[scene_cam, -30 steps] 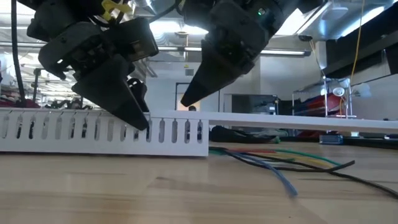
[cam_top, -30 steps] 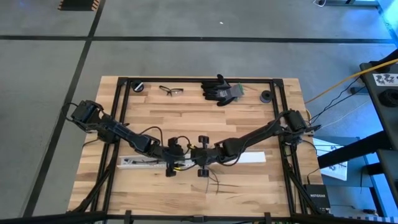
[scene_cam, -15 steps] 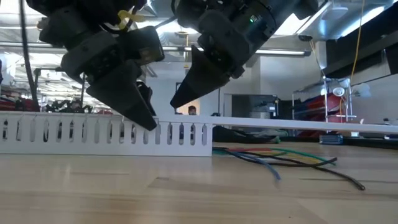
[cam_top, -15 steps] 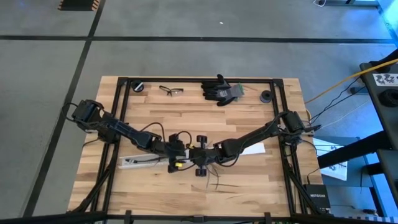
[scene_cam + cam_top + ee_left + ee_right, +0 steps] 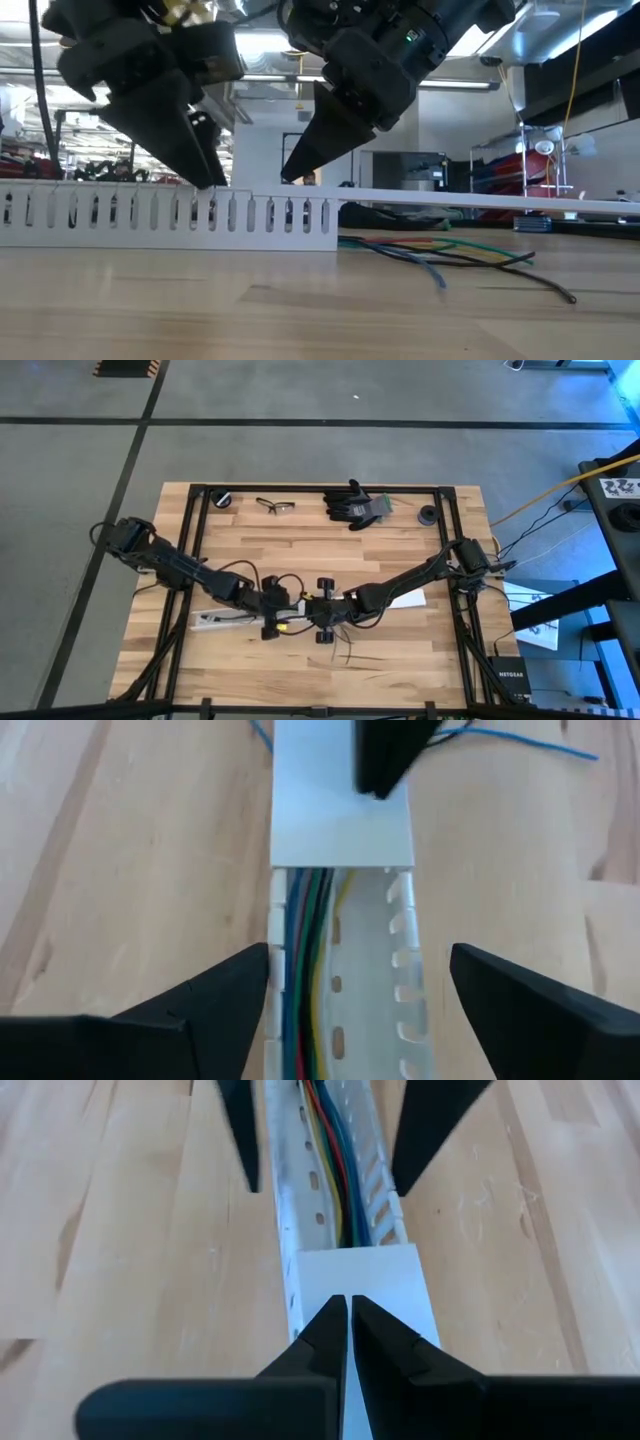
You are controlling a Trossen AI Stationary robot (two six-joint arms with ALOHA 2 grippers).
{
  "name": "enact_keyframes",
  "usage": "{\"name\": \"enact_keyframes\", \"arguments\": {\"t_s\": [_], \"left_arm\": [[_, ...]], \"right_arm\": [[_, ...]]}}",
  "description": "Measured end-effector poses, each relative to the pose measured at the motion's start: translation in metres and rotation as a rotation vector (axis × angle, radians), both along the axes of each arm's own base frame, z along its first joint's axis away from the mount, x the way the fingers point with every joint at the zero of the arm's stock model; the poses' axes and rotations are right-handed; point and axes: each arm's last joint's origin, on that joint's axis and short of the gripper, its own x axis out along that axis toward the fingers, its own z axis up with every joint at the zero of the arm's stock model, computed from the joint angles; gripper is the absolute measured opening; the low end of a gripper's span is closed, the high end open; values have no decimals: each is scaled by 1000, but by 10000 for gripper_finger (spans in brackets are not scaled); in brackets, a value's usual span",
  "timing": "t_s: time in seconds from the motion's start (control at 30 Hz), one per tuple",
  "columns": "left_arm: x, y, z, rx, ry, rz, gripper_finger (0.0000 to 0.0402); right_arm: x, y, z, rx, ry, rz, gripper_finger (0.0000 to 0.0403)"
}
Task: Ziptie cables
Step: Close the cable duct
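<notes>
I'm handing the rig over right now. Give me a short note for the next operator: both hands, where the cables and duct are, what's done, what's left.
Left hand: open, fingers straddling the slotted white duct, holding nothing.
Right hand: shut, tips over the flat white cover strip at the duct's end; it grips nothing that can be seen.
Cables: coloured wires lie along the inside of the duct; their loose ends trail out onto the wooden table past the duct's end.
Done: cables laid in the duct, cover partly on.
Left: no zip tie is visible on the bundle, so the tying looks undone.
Gloves and safety glasses sit at the far edge.
</notes>
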Motion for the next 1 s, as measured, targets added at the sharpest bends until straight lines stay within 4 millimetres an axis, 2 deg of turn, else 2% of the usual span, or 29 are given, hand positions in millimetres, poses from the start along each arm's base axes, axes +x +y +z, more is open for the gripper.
{"name": "enact_keyframes", "arguments": {"t_s": [0.33,0.63,0.73,0.9,1.0], "left_arm": [[1,-20,-22,63,-93,52,295],[1,-25,-25,78,-100,55,240],[2,-26,-27,79,-104,55,235],[2,-26,-27,78,-106,54,234],[2,-26,-27,79,-106,54,234]], "right_arm": [[0,0,-1,-7,6,6,5],[0,0,-1,-7,6,7,5],[-1,0,1,5,3,9,5],[-6,1,18,111,9,43,5],[-10,1,17,150,55,45,5]]}}
